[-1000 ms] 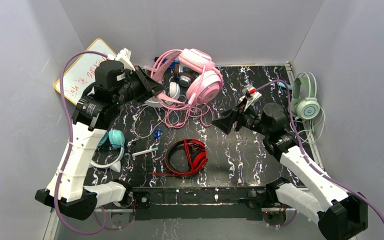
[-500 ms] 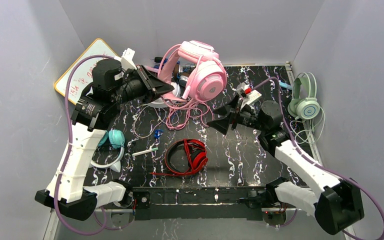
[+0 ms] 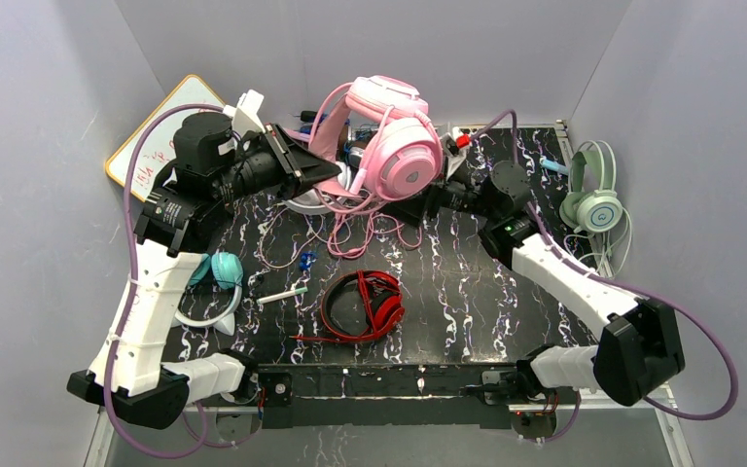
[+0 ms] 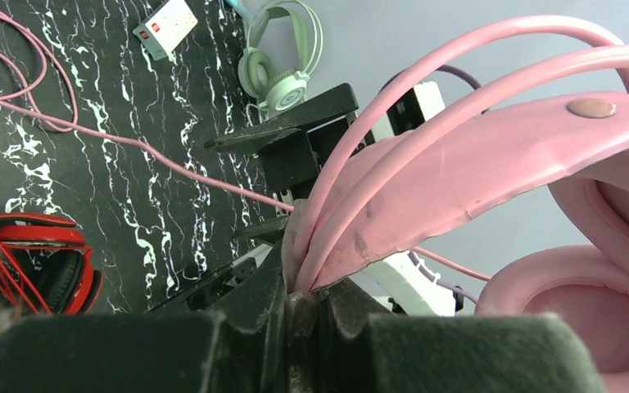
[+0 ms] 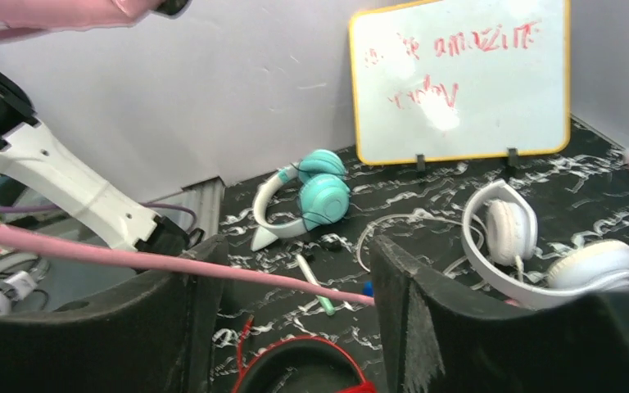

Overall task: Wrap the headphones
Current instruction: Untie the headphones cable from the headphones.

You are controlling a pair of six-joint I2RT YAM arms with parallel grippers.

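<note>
My left gripper (image 4: pixel 301 282) clamps the pink headphones (image 4: pixel 491 155) by their scuffed, glossy headband, above the marbled table (image 3: pixel 467 292). My right wrist view shows their thin cord (image 5: pixel 90 255) crossing between my right gripper's (image 5: pixel 291 270) 2 spread fingers; beyond, a whiteboard (image 5: pixel 459 82).

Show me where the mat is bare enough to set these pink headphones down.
Best patch: black marbled mat between the red on-ear headphones and the right arm's white forearm, down to the near edge. Crowded: pink cord loops at centre-back, teal headphones and a white pen at left.
</note>
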